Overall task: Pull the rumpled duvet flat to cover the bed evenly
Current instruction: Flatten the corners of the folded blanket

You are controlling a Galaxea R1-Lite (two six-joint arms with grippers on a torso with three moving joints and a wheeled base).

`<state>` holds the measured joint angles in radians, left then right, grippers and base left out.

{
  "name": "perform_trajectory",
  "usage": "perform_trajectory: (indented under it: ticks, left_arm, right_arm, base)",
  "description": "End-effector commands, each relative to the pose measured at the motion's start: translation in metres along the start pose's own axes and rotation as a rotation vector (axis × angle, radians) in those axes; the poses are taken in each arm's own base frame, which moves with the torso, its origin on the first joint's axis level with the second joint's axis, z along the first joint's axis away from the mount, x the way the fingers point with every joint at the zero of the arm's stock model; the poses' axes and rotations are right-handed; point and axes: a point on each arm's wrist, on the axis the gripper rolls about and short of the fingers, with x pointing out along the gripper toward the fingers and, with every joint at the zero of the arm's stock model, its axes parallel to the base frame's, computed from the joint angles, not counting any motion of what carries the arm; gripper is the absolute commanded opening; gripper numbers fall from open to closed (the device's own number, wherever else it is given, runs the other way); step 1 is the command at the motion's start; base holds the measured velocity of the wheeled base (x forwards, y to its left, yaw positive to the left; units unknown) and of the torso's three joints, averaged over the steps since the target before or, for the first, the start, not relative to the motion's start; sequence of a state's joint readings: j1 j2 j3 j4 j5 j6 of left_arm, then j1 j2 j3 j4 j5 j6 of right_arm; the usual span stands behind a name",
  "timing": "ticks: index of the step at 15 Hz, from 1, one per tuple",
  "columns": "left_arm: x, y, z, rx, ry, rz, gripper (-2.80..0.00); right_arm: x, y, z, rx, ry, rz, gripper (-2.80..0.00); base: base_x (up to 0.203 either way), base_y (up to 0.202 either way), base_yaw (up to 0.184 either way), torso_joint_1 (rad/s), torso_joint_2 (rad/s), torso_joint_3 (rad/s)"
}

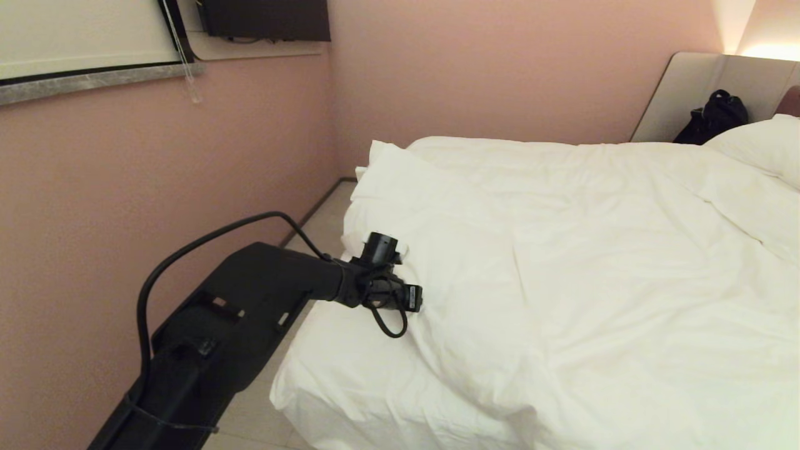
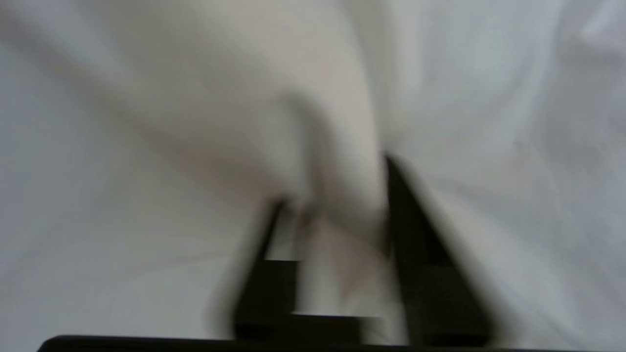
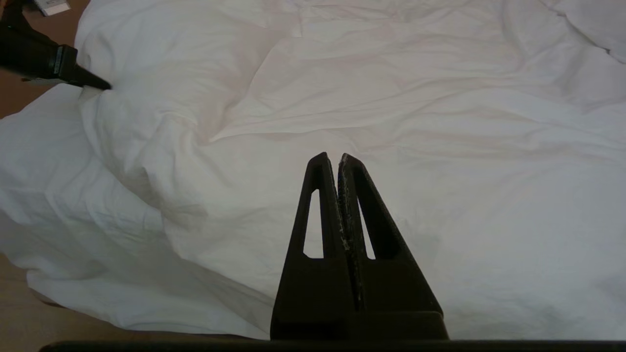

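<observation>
Task in progress, not complete. The duvet (image 1: 562, 250) lies across most of the bed (image 1: 325, 381), reaching up toward the pillow (image 1: 765, 147) at the head end, but its surface is creased throughout and it does not sit evenly. Along the side nearest the pink wall (image 1: 156, 187) the edge is bunched and folded back on itself, with a raised corner standing up at the far end of that side, and a strip of white mattress sheet (image 1: 337, 362) is exposed below it near the foot corner. The left tool (image 1: 417, 299) is at that bunched edge; seen from its own wrist, its two fingers (image 2: 415, 234) stand partly apart with a ridge of white fabric gathered between them, so it reads as pinching a fold of the duvet. Whether the hold is firm enough to drag the quilt cannot be judged. The right tool (image 3: 338, 157) has its fingers pressed together on nothing and hangs above the duvet, idle. Remaining work, in my judgement: draw the gathered side out over the uncovered sheet, lay the raised corner down, and smooth the creases. Containers: none on the bed; a black bag (image 1: 715, 119) rests against the headboard (image 1: 700, 87), contents not visible
</observation>
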<state>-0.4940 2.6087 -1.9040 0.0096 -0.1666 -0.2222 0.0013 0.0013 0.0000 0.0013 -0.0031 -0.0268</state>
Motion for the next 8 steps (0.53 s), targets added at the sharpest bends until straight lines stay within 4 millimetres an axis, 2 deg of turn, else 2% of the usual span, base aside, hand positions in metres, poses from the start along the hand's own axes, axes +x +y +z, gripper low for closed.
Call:
perform_trajectory:
  ticks: [1,8]
  left_arm:
    - [-0.017,-0.004,0.006,-0.012,-0.006,-0.001,-2.80]
    - [-0.100,-0.021,0.005,-0.077,0.019,0.001,-2.80]
  right_arm:
    - [0.000,0.000,0.000,-0.001,0.000,0.000,-2.80]
    - [0.000,0.000,0.000,-0.001,-0.001,0.000,-2.80]
  base:
    - [0.000,0.000,0.000,0.000,0.00,0.000]
    - [0.000,0.000,0.000,0.000,0.00,0.000]
